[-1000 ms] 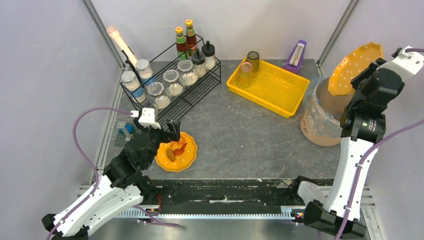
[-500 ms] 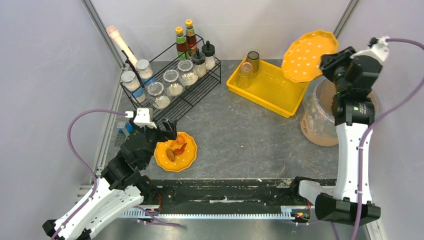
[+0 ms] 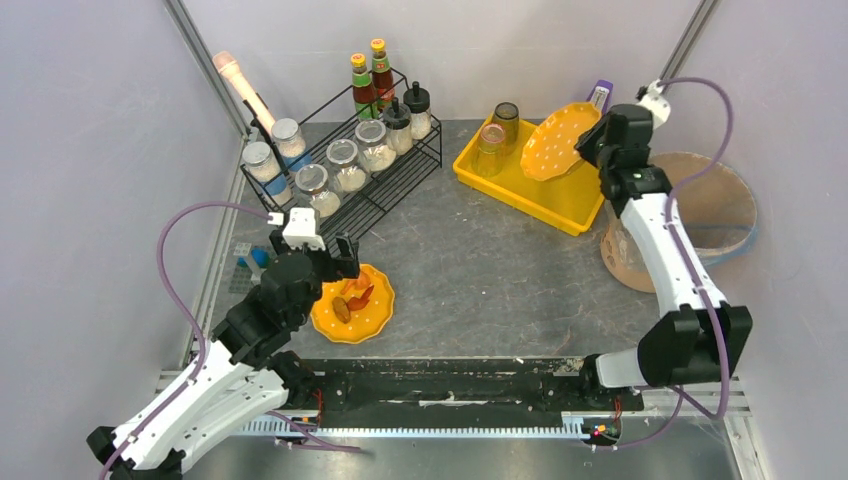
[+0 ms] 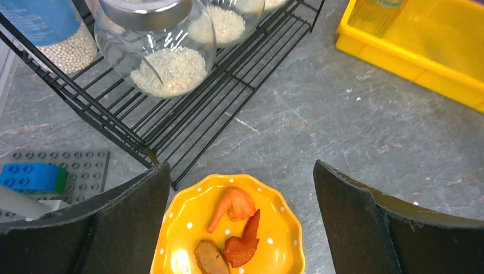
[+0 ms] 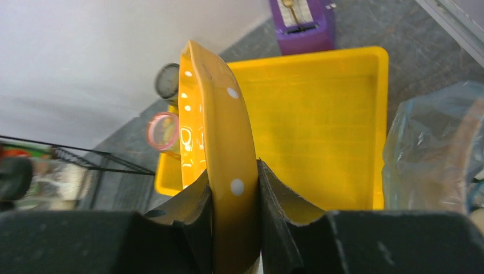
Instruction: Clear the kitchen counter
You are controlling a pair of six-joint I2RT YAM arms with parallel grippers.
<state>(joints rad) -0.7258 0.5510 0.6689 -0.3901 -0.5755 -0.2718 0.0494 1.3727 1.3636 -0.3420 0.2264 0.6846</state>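
- At the rear left, the black wire rack [image 3: 375,195] of jars stands close to the left and back edges of the kitchen counter [image 3: 480,280].
- Just in front of it, our left gripper [image 4: 241,228] hangs with its jaws spread wide over a spotted yellow plate [image 3: 352,303] of scraps near the front edge.
- Open stone runs from that plate to the yellow tray [image 3: 565,195] at the back.
- Our right gripper [image 5: 234,187] pinches the rim of a second plate [image 5: 217,114], held on edge above the tray.
- A lined bucket [image 3: 715,215] crowds the right edge.
- A second ago we held that plate over the bucket; it has swung left, while the left gripper has barely shifted.
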